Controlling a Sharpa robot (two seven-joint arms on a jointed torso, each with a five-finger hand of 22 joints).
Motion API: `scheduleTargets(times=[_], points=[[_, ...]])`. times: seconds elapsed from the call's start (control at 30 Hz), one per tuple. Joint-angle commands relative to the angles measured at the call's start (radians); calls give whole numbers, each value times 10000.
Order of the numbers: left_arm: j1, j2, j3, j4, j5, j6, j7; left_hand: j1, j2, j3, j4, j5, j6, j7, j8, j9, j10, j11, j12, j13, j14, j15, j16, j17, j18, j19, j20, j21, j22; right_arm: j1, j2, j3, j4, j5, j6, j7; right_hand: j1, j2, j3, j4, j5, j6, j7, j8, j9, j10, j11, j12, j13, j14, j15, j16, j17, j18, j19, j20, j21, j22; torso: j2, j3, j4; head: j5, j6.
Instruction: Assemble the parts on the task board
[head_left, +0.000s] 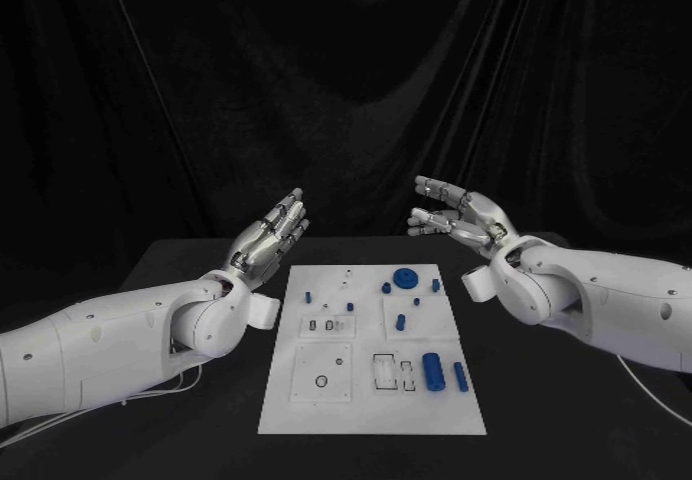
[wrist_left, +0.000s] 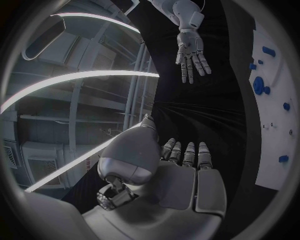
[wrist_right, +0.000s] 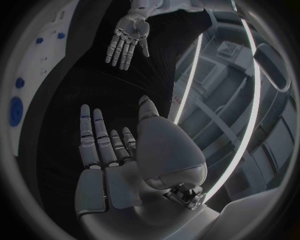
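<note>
The task board (head_left: 372, 400) is seen as a smooth, matt white plate. The parts (head_left: 433, 372) look like smooth blue plastic. The counter (head_left: 173, 270) is covered in dull black. Each robot hand (head_left: 271, 238) (head_left: 459, 220) is made of shiny silver metal.

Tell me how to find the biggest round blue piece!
Look at the white task board in the middle of the black table. Go to its far end, between the two raised hands. The round blue disc sits there, wider and flatter than the little blue pegs beside it.
</note>
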Motion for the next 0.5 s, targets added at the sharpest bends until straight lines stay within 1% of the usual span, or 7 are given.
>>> scheduleTargets(times=[0.03, 0.07, 0.13, 0.17, 0.2, 0.3, 0.5], points=[[-8, -143, 15, 128, -452, 103, 655, 201, -19, 76, 12, 87, 59, 82, 54, 21, 1, 109, -34, -11, 14, -353, -36, -15, 166, -1, 156, -58, -16, 314, 77, 13, -245, -4579, 285, -1438, 358, -52, 272, -296, -45, 1718, 154, 447, 191, 1913, 253, 1025, 155, 1081, -341, 96, 88, 138, 1105, -316, 23, -79, 18, 2, -11, 10, -217], [-5, -186, 15, 152, -457, 148, 686, 216, -27, 71, 14, 76, 64, 91, 55, 21, 1, 122, -34, -11, 14, -330, -36, -15, 165, -1, 183, -58, -16, 404, 100, 13, -293, -5174, 315, -1612, 540, -43, 364, -431, 156, 2640, 121, 756, 314, 2301, 306, 1118, 168, 1495, -513, 220, 144, 139, 1467, -486, 139, -37, 24, 3, -12, 15, -256], [7, -281, 16, 215, -465, 242, 756, 152, -44, -24, 34, -323, 55, 130, 50, 18, 1, 179, -34, -11, 14, -190, -36, -15, 164, -1, 382, -58, -16, 608, 157, 13, -365, -6627, 361, -1976, 591, -144, 384, -543, 3, 3514, 99, 856, 357, 2992, 189, 961, 102, 2734, -1038, 487, 346, 85, 2605, -985, 504, 106, 43, 1, -7, 15, -333], [13, -326, 16, 252, -468, 268, 787, 76, -29, -69, 36, -471, 61, 137, 50, 19, 1, 190, -34, -11, 14, -128, -36, -15, 164, -1, 473, -58, -16, 697, 179, 13, -380, -7336, 380, -2141, 657, -138, 436, -607, -104, 3794, 185, 848, 358, 3337, 154, 848, 112, 3111, -1112, 490, 420, 90, 2905, -1136, 555, 127, 50, -5, 0, 10, -378], [24, -384, 16, 304, -471, 292, 819, 54, -22, -82, 37, -497, 57, 142, 49, 18, 1, 198, -34, -11, 14, -102, -36, -15, 165, -1, 518, -58, -16, 800, 206, 13, -379, -8265, 404, -2354, 709, -161, 466, -657, -287, 4035, 235, 862, 366, 3569, 84, 758, 110, 3447, -1229, 558, 503, 97, 3184, -1254, 656, 176, 58, -11, 6, 3, -410], [71, -530, 17, 461, -475, 345, 852, 54, -10, -90, 28, -449, 46, 213, 46, 16, 1, 264, -34, -11, 14, -14, -36, -15, 165, -1, 698, -58, -16, 1045, 262, 14, -284, -10772, 463, -2932, 854, -261, 749, -764, -1322, 4237, -51, 658, 293, 4197, -199, 413, 110, 4718, -1659, 1043, 918, 123, 4198, -1674, 1203, 464, 149, -48, 34, 9, -474], [212, -717, 17, 763, -478, 491, 868, 41, 0, -91, 26, -401, 1, 335, 39, 10, 1, 356, -34, -11, 14, 323, -36, -15, 160, -1, 1072, -58, -16, 1281, 319, 15, 52, -13918, 885, -4042, 524, -867, 1497, -562, -1324, 5097, -254, 414, 330, 5419, -645, -556, 120, 6109, -2224, 2686, 2238, 100, 5392, -2203, 2396, 1261, 364, -91, 105, 3, -493]])
